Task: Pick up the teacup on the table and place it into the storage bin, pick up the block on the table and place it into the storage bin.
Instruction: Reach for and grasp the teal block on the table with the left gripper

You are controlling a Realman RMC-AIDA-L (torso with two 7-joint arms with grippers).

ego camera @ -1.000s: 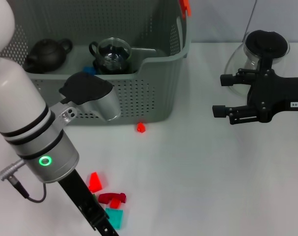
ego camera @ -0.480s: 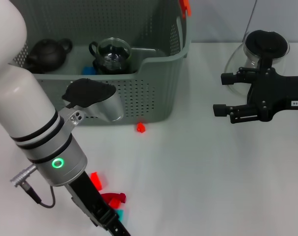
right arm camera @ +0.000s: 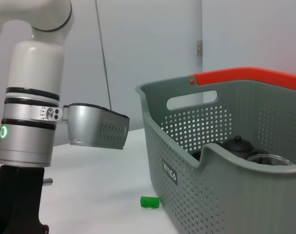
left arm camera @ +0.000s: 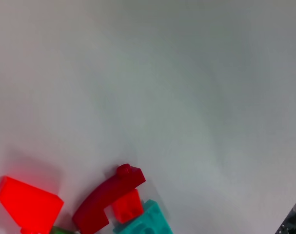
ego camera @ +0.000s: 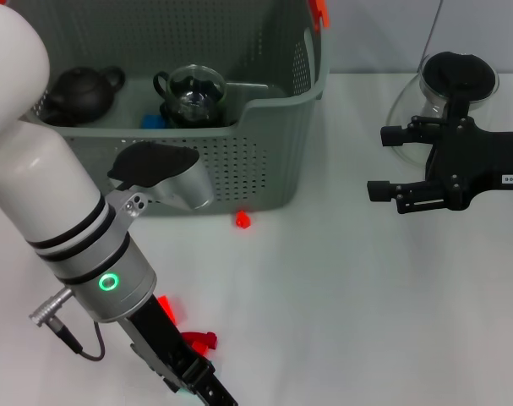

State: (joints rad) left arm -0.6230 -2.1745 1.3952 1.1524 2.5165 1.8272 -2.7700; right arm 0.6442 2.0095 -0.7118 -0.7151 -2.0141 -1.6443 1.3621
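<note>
- Since the earlier head frames, the left arm has swung farther to the right, its green ring light lower in view, and now covers more of the block cluster; the right arm has stayed where it was.
- Left gripper (ego camera: 207, 391): only its black body shows, at the bottom edge of the head view, directly over the cluster of blocks. Its fingers are wide open.
- Immediately below this gripper, in the left wrist view: a dark red arched block (left arm camera: 106, 197), touching a small red block (left arm camera: 127, 206) tucked under its curve, and a teal block (left arm camera: 147, 222) just beside both. A bright red wedge block (left arm camera: 28, 204) lies near them, apart from the arch.
- Farther from the gripper, toward the bin: a lone small red block (ego camera: 242, 220) on the white table (ego camera: 341, 304), just beside the bin's front wall.
- Beyond that: the storage bin (ego camera: 264, 161), grey and perforated, with an orange-red handle part (ego camera: 320, 12). Inside it stand a dark teapot (ego camera: 80, 91) and a glass teacup (ego camera: 193, 91), near each other.
- Right gripper (ego camera: 379, 164): hovering well apart from the bin, fingers spread wide, holding nothing. A glass pot with a black lid (ego camera: 455, 80) stands just behind it.
</note>
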